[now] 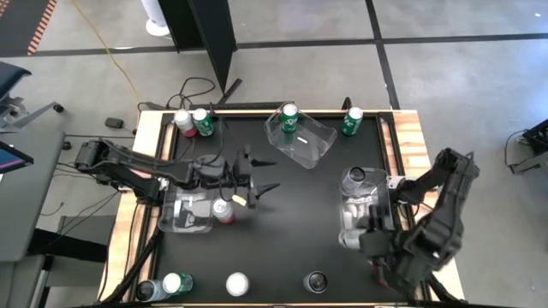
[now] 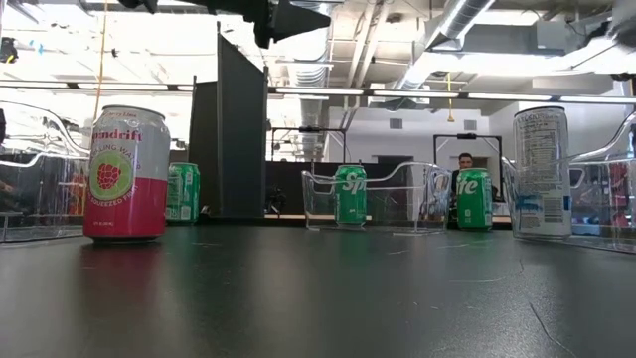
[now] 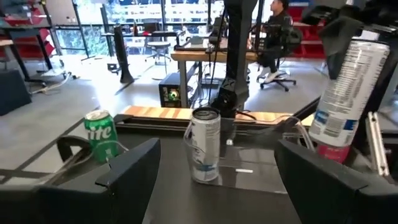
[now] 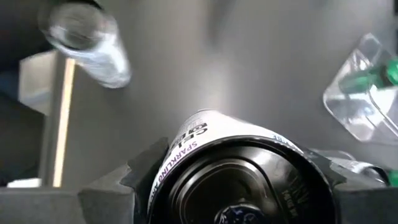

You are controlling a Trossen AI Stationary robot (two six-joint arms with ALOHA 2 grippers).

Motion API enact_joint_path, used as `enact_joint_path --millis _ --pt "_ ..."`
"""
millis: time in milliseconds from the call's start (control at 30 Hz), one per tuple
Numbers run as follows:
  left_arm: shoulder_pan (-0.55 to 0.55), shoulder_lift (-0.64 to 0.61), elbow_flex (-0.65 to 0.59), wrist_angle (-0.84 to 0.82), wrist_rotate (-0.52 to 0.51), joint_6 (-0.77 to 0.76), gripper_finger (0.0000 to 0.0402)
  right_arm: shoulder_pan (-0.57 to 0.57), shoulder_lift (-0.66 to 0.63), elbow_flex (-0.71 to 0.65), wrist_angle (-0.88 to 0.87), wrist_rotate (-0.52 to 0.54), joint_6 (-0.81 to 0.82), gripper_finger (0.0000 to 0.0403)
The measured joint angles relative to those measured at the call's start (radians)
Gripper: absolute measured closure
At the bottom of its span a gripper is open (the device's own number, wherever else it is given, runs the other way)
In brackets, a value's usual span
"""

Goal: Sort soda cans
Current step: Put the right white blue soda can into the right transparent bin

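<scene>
My right gripper (image 4: 231, 186) is shut on a white soda can (image 3: 348, 93), raised over the clear bin (image 1: 377, 205) at the table's right. Another white can (image 3: 205, 146) stands upright in that bin. My left gripper (image 1: 272, 174) is open and level over the table's left middle, pointing right, with nothing between its fingers. Just beside it, a red can (image 1: 224, 210) stands at the edge of a second clear bin (image 1: 184, 214). In the far bin (image 1: 312, 141) stands a green can (image 1: 289, 118); another green can (image 1: 353, 120) stands on the table by the far edge. My right gripper pinches the white can's curved body (image 4: 193, 140) between its two fingers (image 4: 134, 180), close to one end of the can. It comes at the can from above, slanting down. The can (image 3: 357, 56) hangs tilted below the fingers, lifted clear of the table.
A pink can (image 1: 182, 122) and a green can (image 1: 204, 121) stand at the far left corner. Several cans (image 1: 237, 284) line the near edge. The middle of the black tabletop (image 1: 300, 222) is bare. A person sits beyond the far edge (image 2: 465, 161).
</scene>
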Motion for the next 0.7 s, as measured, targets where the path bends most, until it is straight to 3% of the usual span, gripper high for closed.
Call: enact_joint_path --millis 300,700 --pt "0.044 -0.023 0.048 -0.085 0.012 0.092 0.0093 -0.175 -0.084 -0.178 -0.002 -0.021 0.014 0.0137" --pt "0.129 -0.137 0.037 -0.213 0.09 0.168 0.0093 -0.207 -0.343 -0.468 0.069 0.016 0.218 0.0137"
